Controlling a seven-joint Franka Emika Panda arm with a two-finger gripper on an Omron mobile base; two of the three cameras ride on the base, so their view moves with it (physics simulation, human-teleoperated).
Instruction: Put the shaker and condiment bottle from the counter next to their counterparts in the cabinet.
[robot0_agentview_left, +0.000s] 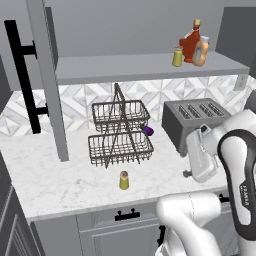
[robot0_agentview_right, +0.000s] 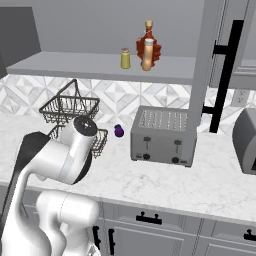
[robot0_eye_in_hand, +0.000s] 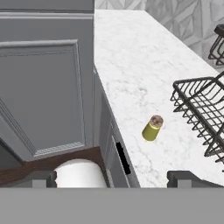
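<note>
A small olive-yellow shaker (robot0_agentview_left: 124, 180) (robot0_eye_in_hand: 152, 128) stands upright on the white marble counter (robot0_agentview_left: 60, 180) near its front edge. On the cabinet shelf (robot0_agentview_left: 125, 67) the orange-tan condiment bottle (robot0_agentview_left: 201, 52) (robot0_agentview_right: 148, 54) stands right beside the dark-red bottle (robot0_agentview_left: 189, 44) (robot0_agentview_right: 152, 47). The twin shaker (robot0_agentview_left: 177, 56) (robot0_agentview_right: 125, 58) stands just left of them. My gripper (robot0_eye_in_hand: 116, 179) is open with nothing between its fingertips (robot0_eye_in_hand: 43, 178). It hangs over the counter's front edge, short of the counter shaker and apart from it.
A two-tier wire basket rack (robot0_agentview_left: 120, 135) stands just behind the counter shaker. A grey toaster (robot0_agentview_left: 195, 117) (robot0_agentview_right: 160, 135) and a small purple item (robot0_agentview_left: 148, 131) sit to its right. The open cabinet door (robot0_agentview_left: 47, 75) with its black bar handle hangs at the left.
</note>
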